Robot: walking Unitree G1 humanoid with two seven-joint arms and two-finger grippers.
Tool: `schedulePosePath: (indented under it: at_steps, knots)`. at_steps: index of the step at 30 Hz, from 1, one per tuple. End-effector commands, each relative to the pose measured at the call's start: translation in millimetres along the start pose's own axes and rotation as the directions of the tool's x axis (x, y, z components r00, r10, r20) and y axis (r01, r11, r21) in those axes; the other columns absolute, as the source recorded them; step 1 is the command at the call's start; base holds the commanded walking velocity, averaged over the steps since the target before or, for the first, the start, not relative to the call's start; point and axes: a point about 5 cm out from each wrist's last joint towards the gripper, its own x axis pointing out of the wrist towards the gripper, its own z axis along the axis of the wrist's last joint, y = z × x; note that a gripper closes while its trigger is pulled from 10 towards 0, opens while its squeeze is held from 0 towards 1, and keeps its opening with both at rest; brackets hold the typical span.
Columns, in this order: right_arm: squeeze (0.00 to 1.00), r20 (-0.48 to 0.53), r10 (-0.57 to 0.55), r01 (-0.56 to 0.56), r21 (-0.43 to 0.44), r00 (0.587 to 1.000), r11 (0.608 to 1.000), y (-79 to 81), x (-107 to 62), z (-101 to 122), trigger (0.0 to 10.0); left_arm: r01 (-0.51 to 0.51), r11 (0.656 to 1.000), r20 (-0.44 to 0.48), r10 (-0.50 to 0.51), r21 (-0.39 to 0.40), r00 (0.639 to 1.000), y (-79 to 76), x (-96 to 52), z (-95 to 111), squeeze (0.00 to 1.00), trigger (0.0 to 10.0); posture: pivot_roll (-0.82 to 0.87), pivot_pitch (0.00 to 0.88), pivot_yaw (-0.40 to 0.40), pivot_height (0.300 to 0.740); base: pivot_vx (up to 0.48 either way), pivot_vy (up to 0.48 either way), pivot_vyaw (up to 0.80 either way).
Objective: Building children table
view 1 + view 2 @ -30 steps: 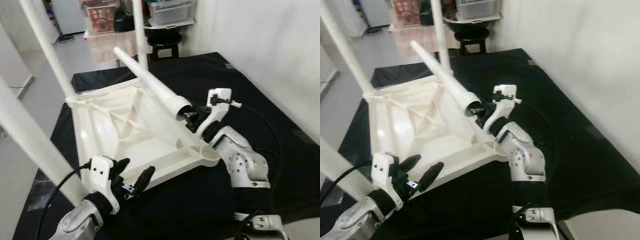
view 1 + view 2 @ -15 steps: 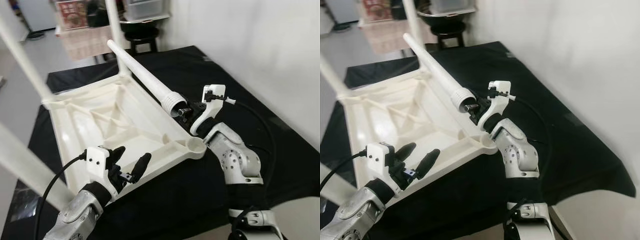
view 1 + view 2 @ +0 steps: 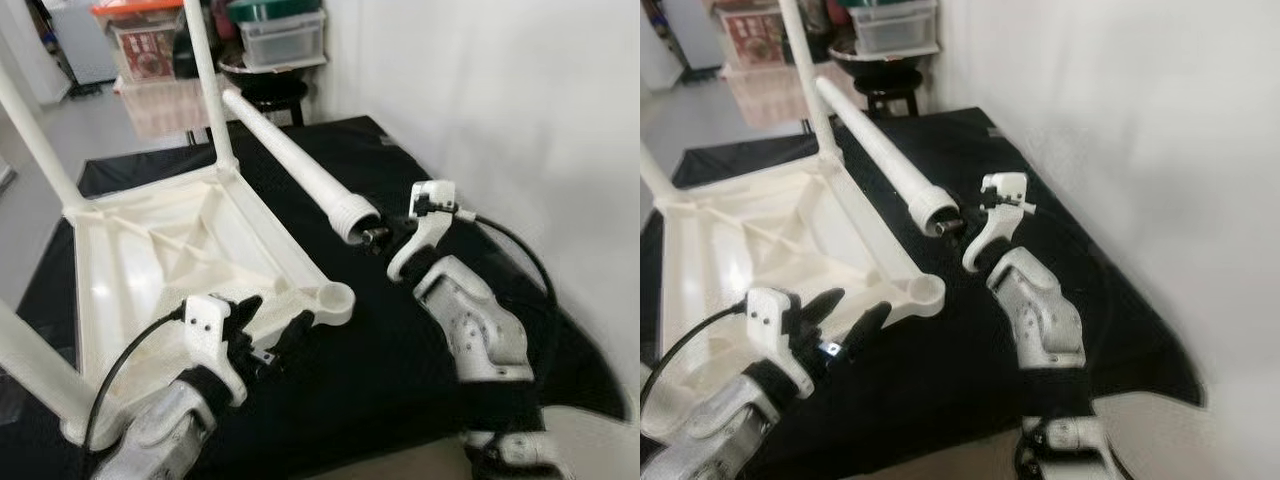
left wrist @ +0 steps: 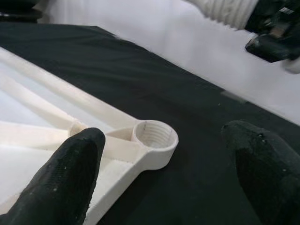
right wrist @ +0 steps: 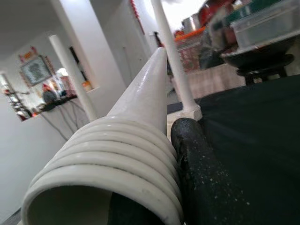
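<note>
The white tabletop [image 3: 130,260] lies upside down on black cloth, with three white legs standing up from it, one being the far leg [image 3: 205,80]. Its near right corner has an empty threaded socket [image 3: 335,298], also close ahead in the left wrist view [image 4: 153,136]. My right gripper [image 3: 372,235] is shut on the ribbed threaded end of the loose fourth leg [image 3: 290,150], which slants up and away. That end hangs over the cloth, just right of and beyond the socket. My left gripper [image 3: 265,335] is open at the tabletop's front edge, its fingers [image 4: 70,178] on either side of the socket corner.
A white wall [image 3: 500,100] runs close along the right. The black cloth [image 3: 440,180] covers the surface around the tabletop. A dark stool and plastic storage bins [image 3: 280,35] stand beyond the far edge. The near left leg [image 3: 30,370] rises beside my left arm.
The camera has shifted. The held leg's threaded end was over the tabletop rim beside the socket; now it is off the rim, right of the socket. My left gripper sits closer to the socket corner.
</note>
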Motion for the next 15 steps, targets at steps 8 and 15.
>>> schedulePosePath:
  at_steps: [8,15]
  knots:
    - [0.00,0.041,0.051,-0.049,-0.049,0.998,0.998,-3.7,-7.5,9.4,10.0,-0.010,0.999,0.087,0.013,-0.041,0.996,0.4,9.8,17.6,0.00,10.0,-0.05,0.022,0.034,0.740,0.000,0.000,0.00]
    - [0.00,0.034,0.025,-0.022,-0.077,0.999,0.997,-7.7,-7.6,8.7,10.0,-0.034,0.997,0.149,0.044,-0.069,0.988,7.7,13.6,30.7,0.00,10.0,-0.06,0.022,0.038,0.740,0.000,0.000,0.00]
